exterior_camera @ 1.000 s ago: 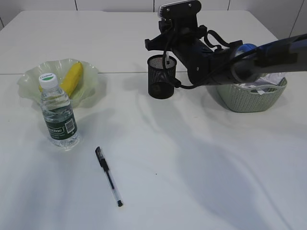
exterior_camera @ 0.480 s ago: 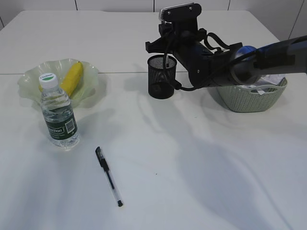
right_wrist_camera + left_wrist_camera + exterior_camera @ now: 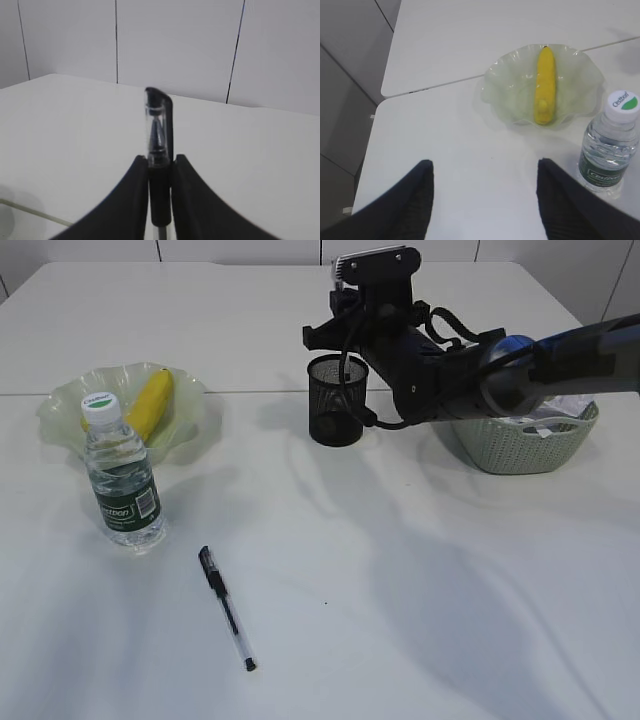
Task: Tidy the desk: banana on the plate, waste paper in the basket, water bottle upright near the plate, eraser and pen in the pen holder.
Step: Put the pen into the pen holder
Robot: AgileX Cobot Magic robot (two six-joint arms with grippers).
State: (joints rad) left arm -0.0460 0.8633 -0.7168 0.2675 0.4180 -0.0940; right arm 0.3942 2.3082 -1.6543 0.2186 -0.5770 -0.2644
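Right gripper (image 3: 160, 170) pinching pen (image 3: 158, 130) between fingers, cap end up, as I see on my right wrist feed. On my exterior feed that arm sits directly above pen holder (image 3: 336, 400). Left gripper (image 3: 485, 200) spread wide, nothing between fingers, hanging over table (image 3: 470, 145) near plate (image 3: 580, 80). Banana (image 3: 150, 403) lying on plate. Water bottle (image 3: 123, 483) upright just in front of plate. Second pen (image 3: 227, 609) flat on table, well apart from holder. Crumpled paper (image 3: 560, 412) in basket (image 3: 520, 445).
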